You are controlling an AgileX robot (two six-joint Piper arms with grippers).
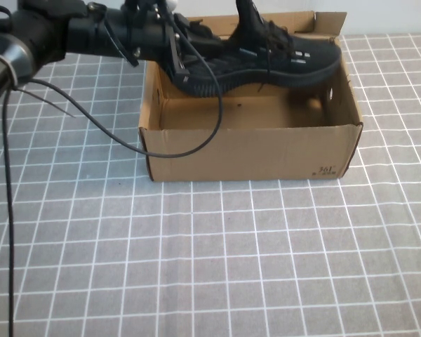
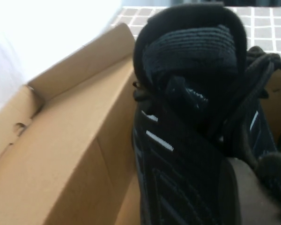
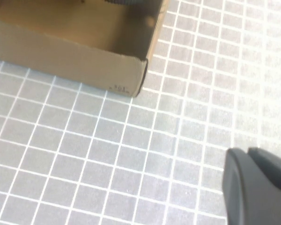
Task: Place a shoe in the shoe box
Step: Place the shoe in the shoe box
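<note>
High view shows the left gripper [image 1: 186, 53] closed on the heel end of the shoe [image 1: 266, 60], holding it above the open shoe box [image 1: 252, 151], with the toe pointing away from the fingers toward the box's far right corner. Left wrist view shows the shoe's heel collar just ahead of the fingers, beside the cardboard wall. Right wrist view shows the right gripper [image 3: 260, 185] over the checked tablecloth [image 3: 84, 159], well apart from the box; its fingers are together.
</note>
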